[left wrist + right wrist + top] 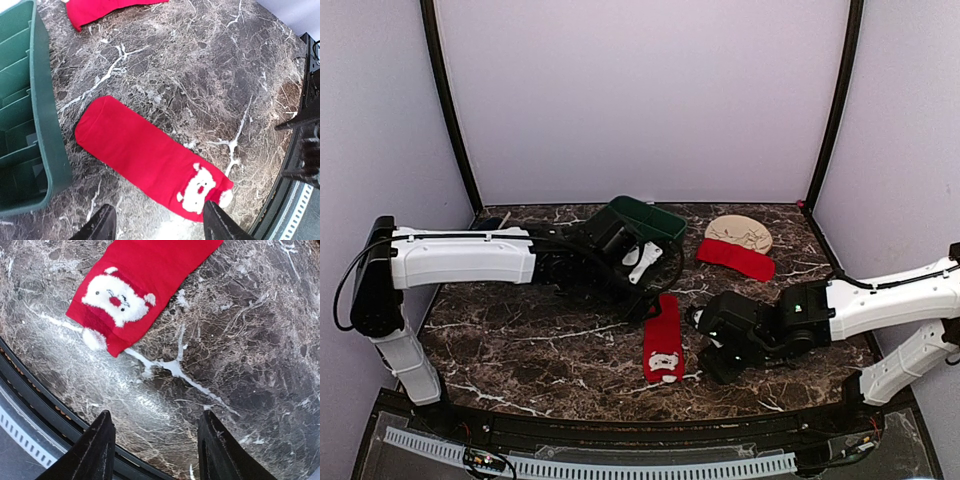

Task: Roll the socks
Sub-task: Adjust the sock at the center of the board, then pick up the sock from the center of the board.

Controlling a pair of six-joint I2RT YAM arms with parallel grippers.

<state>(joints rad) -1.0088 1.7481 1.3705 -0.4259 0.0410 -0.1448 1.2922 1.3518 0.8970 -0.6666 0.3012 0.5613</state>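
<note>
A red sock (663,340) with a white bear face lies flat at the table's middle, bear end toward the front. It also shows in the left wrist view (140,155) and the right wrist view (145,275). A second red sock (735,258) lies at the back right and shows in the left wrist view (100,10). My left gripper (160,220) is open and empty above the flat sock, its right fingertip (217,220) over the bear end; from above it (648,300) hangs by the sock's far end. My right gripper (155,440) is open and empty over bare table just right of the bear end (710,355).
A dark green tray (640,215) stands at the back centre, close to the left arm, and shows at the left of the left wrist view (30,125). A beige round fabric piece (740,232) lies behind the second sock. The table's black front edge (40,405) runs near the right gripper.
</note>
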